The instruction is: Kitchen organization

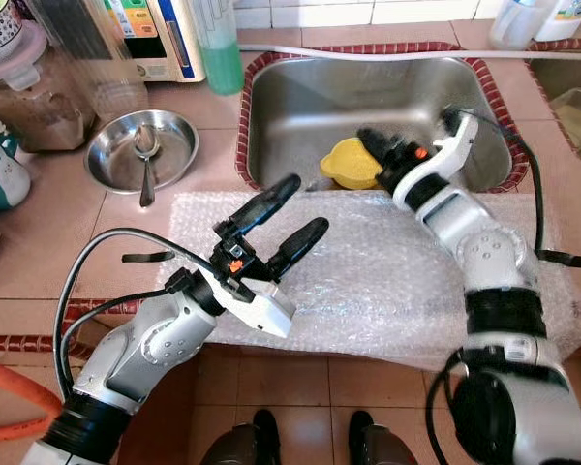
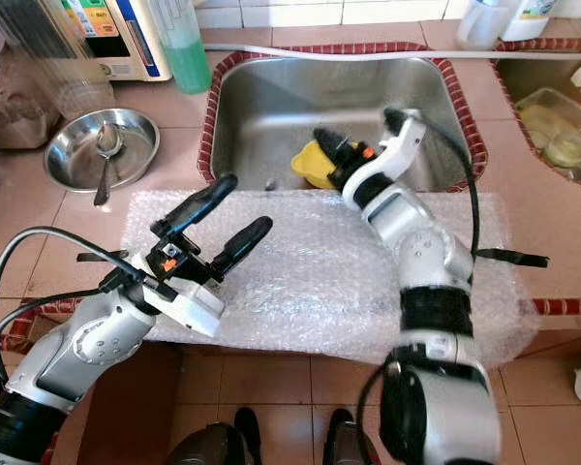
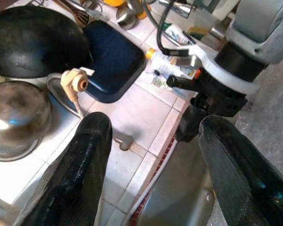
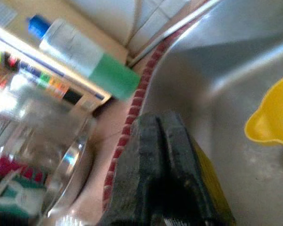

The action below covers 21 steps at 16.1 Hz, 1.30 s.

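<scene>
Left gripper [image 1: 279,218] near me, fingers apart over bubble wrap [image 1: 368,271] | yellow cup [image 1: 351,163] lies in sink [image 1: 290,97] | right gripper [image 1: 376,147] reaching in, fingers together against cup

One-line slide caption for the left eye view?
Right hand reaches into the steel sink at a yellow cup; left hand hovers open above bubble wrap.

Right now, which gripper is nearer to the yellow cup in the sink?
Right. The right gripper is in the sink, at the yellow cup. The left gripper hovers open above the bubble wrap, outside the sink.
</scene>
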Tool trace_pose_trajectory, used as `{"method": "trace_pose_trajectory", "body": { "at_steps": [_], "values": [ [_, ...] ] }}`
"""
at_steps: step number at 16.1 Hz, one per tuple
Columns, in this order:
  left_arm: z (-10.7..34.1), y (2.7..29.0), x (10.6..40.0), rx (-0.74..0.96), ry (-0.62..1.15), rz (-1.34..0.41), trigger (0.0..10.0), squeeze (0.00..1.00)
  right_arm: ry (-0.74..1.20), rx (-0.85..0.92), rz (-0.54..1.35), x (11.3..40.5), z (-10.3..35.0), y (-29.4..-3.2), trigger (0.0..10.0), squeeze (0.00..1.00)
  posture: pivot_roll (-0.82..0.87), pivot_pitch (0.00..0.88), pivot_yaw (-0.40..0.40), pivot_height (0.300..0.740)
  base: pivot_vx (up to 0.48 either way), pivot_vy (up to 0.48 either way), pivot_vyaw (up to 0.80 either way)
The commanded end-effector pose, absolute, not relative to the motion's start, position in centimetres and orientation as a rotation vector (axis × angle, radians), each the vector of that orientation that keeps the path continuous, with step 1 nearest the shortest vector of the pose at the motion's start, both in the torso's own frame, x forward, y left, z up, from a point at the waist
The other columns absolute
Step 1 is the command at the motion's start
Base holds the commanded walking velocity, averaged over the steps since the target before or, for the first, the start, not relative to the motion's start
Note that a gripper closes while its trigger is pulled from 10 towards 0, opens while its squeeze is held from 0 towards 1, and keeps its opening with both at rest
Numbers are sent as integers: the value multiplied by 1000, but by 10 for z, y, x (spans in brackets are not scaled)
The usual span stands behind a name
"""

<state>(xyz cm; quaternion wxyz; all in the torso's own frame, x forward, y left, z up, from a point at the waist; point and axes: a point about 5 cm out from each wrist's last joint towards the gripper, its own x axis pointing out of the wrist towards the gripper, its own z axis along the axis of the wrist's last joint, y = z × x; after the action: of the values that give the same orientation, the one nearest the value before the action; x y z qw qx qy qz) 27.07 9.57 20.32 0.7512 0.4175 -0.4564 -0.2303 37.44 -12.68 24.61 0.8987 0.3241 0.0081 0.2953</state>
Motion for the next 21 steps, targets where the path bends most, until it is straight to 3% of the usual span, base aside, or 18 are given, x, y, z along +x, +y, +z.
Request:
{"method": "trace_pose_trajectory", "body": {
  "at_steps": [1, 2, 3, 4, 6, 12, 14, 15, 17, 21],
  "values": [
    [203, 100, 273, 907, -968, -489, 10000, 1000, 35, 565, 743, 363, 251, -107, 392, 0, -71, 298, 92, 740, 0, 0, 0],
    [204, 101, 274, 901, -960, -476, 10000, 1000, 34, 507, 790, 356, 251, -102, 0, 0, -74, 297, 91, 740, 0, 0, 0],
    [204, 102, 275, 899, -955, -467, 10000, 1000, 36, 438, 821, 350, 249, -96, 3176, 0, -76, 295, 90, 740, 0, 0, 0],
    [204, 103, 277, 896, -949, -455, 10000, 1000, 39, 401, 838, 346, 247, -92, 4824, 0, -76, 294, 88, 740, 0, 0, 0],
    [206, 106, 283, 872, -910, -404, 10000, 1000, 34, 292, 849, 342, 241, -88, 10000, 0, -77, 286, 84, 740, 0, 0, 0],
    [209, 134, 313, 756, -721, -130, 10000, 1000, -71, 120, 825, 335, 238, -87, 10000, 0, -85, 272, 77, 740, 0, 0, 0],
    [212, 147, 328, 647, -634, 2, 10000, 1000, -83, 87, 841, 324, 233, -87, 10000, 0, -100, 271, 78, 740, 0, 0, 0],
    [214, 151, 332, 596, -609, 47, 10000, 1000, -89, 82, 850, 320, 232, -87, 10000, 90, -107, 273, 81, 740, 0, 0, 0],
    [208, 165, 341, 429, -499, 180, 10000, 1000, -87, 77, 867, 311, 227, -88, 10000, 24, -124, 273, 83, 740, 0, 0, 0],
    [202, 170, 333, 378, -460, 153, 10000, 1000, -74, 49, 891, 303, 221, -88, 10000, 16, -121, 273, 80, 740, 0, 0, 0]
  ]
}}
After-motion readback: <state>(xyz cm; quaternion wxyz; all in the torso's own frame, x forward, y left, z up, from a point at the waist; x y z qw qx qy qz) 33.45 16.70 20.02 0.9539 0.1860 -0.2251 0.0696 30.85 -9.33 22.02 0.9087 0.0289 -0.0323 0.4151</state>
